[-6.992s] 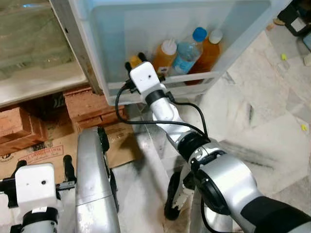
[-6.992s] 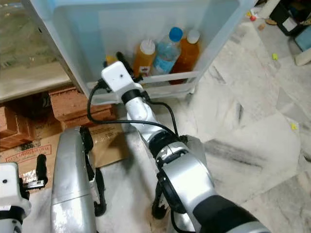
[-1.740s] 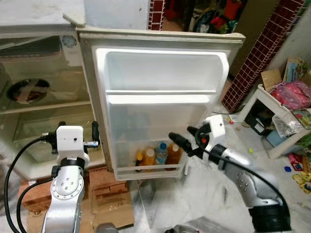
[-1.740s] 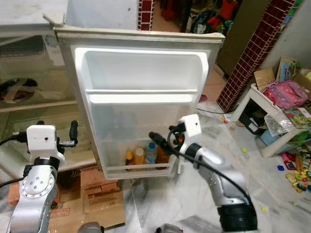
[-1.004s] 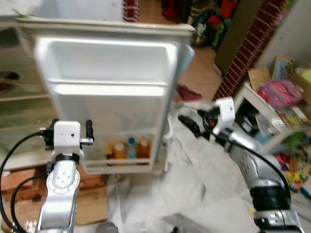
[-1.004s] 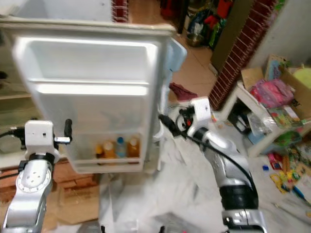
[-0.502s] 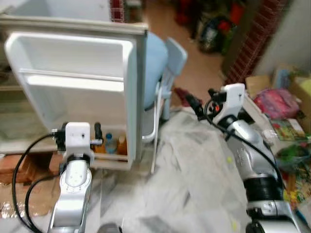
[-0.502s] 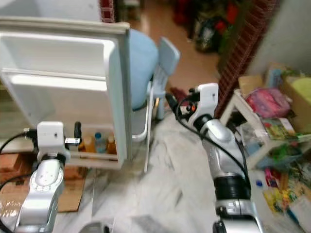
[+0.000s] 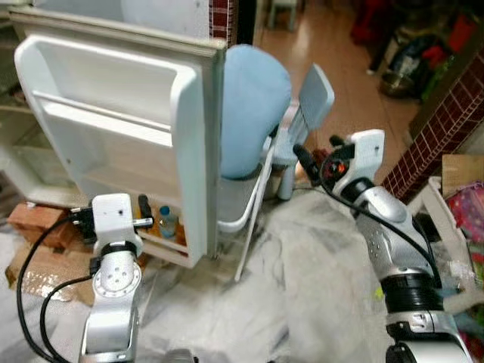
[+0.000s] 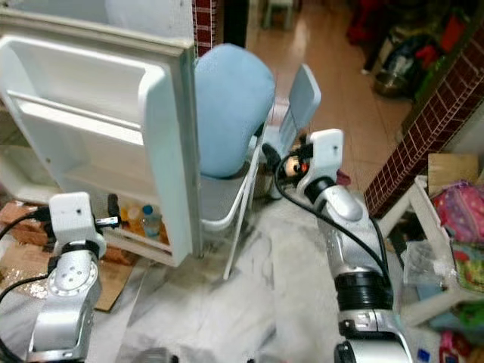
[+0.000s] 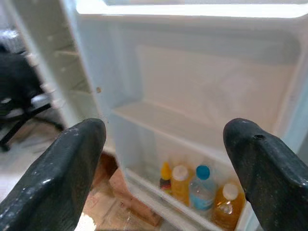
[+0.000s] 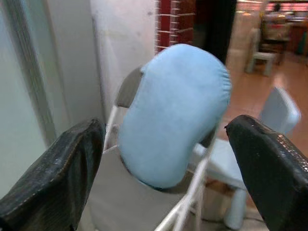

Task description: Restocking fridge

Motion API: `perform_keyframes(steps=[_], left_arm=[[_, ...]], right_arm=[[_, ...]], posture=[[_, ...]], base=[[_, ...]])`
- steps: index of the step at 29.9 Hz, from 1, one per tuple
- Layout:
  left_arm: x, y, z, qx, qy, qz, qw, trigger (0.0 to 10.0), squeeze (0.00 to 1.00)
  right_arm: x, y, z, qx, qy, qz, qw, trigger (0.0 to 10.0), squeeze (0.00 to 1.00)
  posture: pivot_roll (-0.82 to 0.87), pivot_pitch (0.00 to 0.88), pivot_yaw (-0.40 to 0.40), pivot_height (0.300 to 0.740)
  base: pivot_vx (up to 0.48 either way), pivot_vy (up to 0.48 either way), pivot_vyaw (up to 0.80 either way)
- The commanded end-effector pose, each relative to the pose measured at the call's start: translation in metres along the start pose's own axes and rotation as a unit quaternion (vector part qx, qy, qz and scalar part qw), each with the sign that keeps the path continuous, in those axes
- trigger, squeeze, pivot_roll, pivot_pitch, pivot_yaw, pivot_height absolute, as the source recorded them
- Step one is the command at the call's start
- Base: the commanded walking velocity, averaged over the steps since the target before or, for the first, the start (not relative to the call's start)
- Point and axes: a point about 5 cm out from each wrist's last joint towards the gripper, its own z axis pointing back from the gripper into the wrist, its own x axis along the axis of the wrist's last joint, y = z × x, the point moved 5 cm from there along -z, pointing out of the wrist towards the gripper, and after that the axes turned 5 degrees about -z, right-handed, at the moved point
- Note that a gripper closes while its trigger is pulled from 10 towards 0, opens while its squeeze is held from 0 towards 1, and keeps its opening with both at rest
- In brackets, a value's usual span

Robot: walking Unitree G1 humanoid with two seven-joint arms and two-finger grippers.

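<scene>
Just behind the open door at our 12 o'clock stands a white-framed chair [image 10: 227, 189] with a pale blue cushion leaning on its backrest [image 9: 253, 110]. A second, smaller light blue chair [image 9: 306, 102] sits beyond it toward 1 o'clock. At 9 o'clock, red bricks [image 9: 26, 215] and flattened cardboard [image 9: 38, 268] lie on the floor. Grey-white marble flooring covers the ground in front of us. A dark red brick pillar [image 10: 423, 132] rises at 2 o'clock, with a white side table [image 10: 423, 249] at 3 o'clock.

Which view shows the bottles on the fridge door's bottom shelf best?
The left wrist view: all four bottles stand in view in a row. In the eye views the left gripper hides part of the row, leaving the blue-capped bottle and orange ones beside it.
</scene>
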Motion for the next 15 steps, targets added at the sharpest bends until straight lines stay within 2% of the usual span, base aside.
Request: perform_keyframes(steps=[1, 6, 11, 15], left_arm=[[-0.006, 0.01, 0.001, 0.023, 0.017, 0.007, 1.0, 10.0, 0.0], [-0.01, 0.014, 0.0, 0.03, 0.022, 0.012, 0.999, 10.0, 0.0], [-0.009, 0.017, 0.0, 0.031, 0.01, 0.01, 0.999, 10.0, 0.0], [-0.01, 0.018, 0.0, 0.034, 0.012, 0.01, 0.999, 10.0, 0.0]], right_arm=[[0.004, 0.003, -0.005, -0.002, -0.007, 0.008, 1.0, 10.0, 0.0], [0.002, -0.003, -0.007, -0.019, 0.0, 0.014, 1.0, 10.0, 0.0], [-0.002, -0.001, -0.006, -0.019, 0.002, 0.011, 1.0, 10.0, 0.0], [-0.008, 0.001, -0.004, -0.033, 0.007, 0.01, 0.999, 10.0, 0.0]], posture=[[0.08, 0.0, -0.053, 0.74], [0.08, 0.0, -0.055, 0.74], [0.09, 0.0, -0.055, 0.74], [0.08, 0.0, -0.056, 0.74]], base=[[0.0, 0.0, 0.51], [0.0, 0.0, 0.5], [0.454, 0.0, 0.47], [0.476, 0.0, 0.0]])
